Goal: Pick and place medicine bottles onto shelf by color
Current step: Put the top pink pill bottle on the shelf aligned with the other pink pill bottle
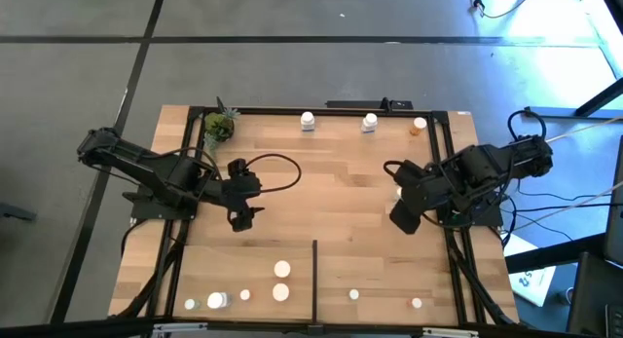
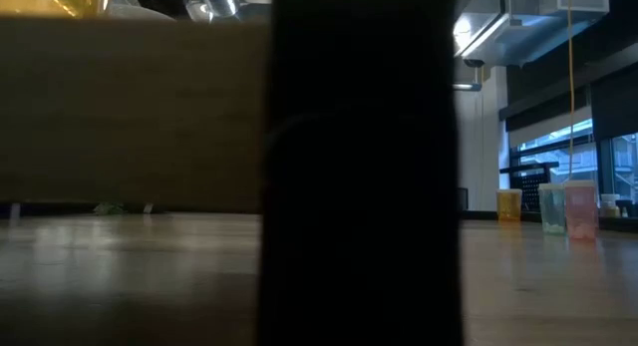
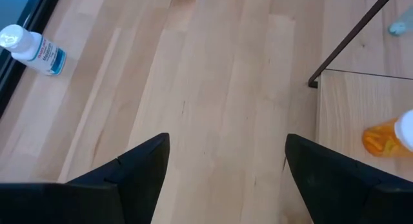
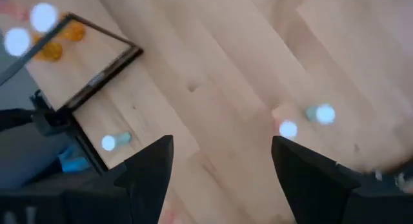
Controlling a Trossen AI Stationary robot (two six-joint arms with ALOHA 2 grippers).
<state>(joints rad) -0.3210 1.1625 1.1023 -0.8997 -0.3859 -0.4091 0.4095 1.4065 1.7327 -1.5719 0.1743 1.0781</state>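
Most medicine bottles [image 1: 281, 270] sit in two groups in your high view: several along the near edge of the shelf [image 1: 341, 197] beside the divider strip [image 1: 313, 278], three along the far edge, so sorting looks partly done. Both the left gripper [image 1: 243, 218] and right gripper [image 1: 402, 219] hover wide and empty, the left over bare planks, the right over two bottles. Your low view is mostly blocked. Each wrist view shows spread fingers, with bottles well apart.

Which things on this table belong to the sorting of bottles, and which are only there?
For the job:
- medicine bottles, scattered mostly along the far and near edges
- shelf with its divider strip
- left gripper and right gripper, both open and empty

Just there:
- potted plant
- cables
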